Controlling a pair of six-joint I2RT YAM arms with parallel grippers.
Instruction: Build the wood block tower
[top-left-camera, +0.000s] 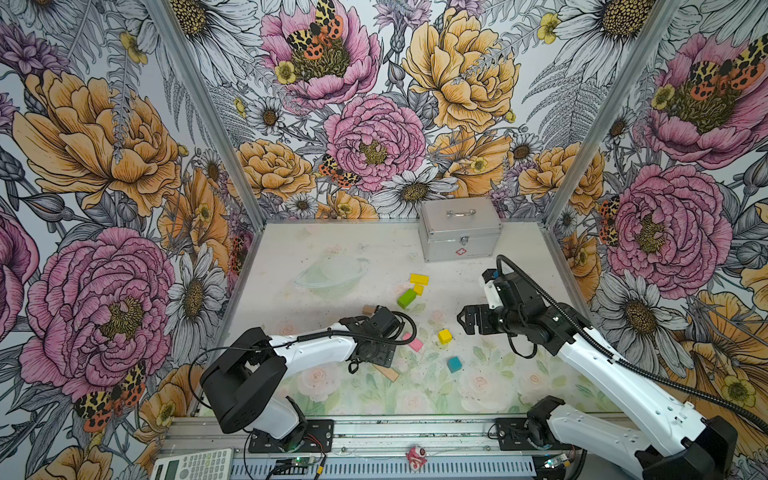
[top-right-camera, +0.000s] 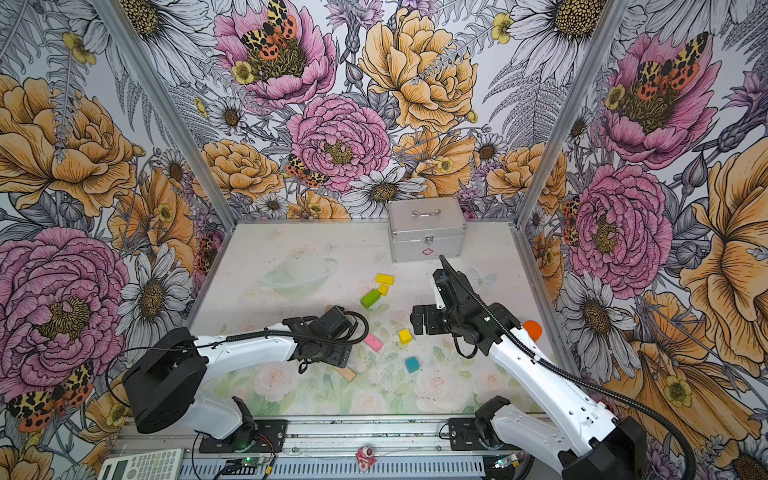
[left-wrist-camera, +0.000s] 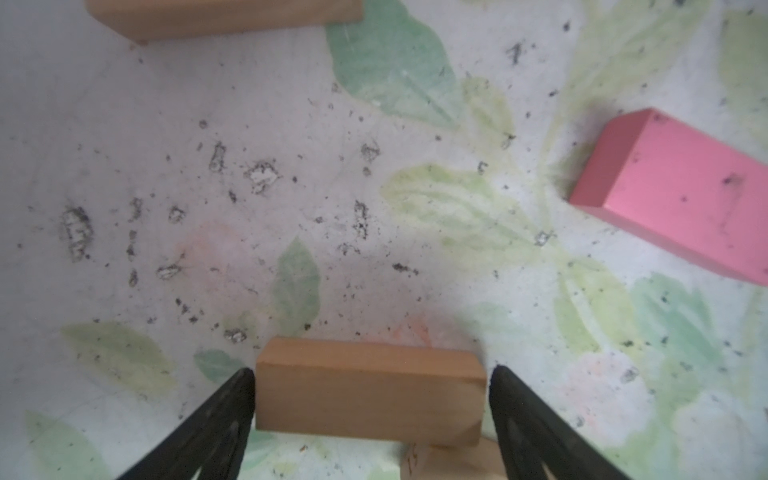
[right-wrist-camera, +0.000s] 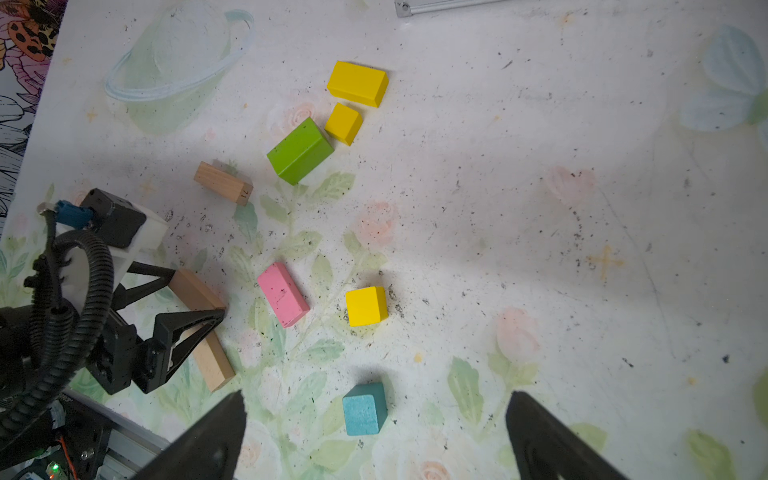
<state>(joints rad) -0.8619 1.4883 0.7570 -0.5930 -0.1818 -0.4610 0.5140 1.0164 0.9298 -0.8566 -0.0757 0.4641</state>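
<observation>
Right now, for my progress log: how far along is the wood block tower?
Done: nothing built yet. In hand: left gripper straddles a tan bar beside the end of a second tan bar. Left: third tan bar, pink slab, green bar, yellow slab, two yellow cubes, teal cube lie scattered; right gripper open, empty.

A shut silver case (top-left-camera: 460, 229) with a top handle and a red cross on its front stood at the far side of the table (top-left-camera: 291, 249), right of middle, close to the flowered wall (top-left-camera: 104, 166). A calculator (top-left-camera: 193, 464) lay at the near left beside the rail (top-left-camera: 415, 432). A small pink-and-white trinket (top-left-camera: 416, 457) sat mid-rail. In a top view, something orange (top-right-camera: 532, 329) showed, partly hidden, at the table's right edge.
</observation>
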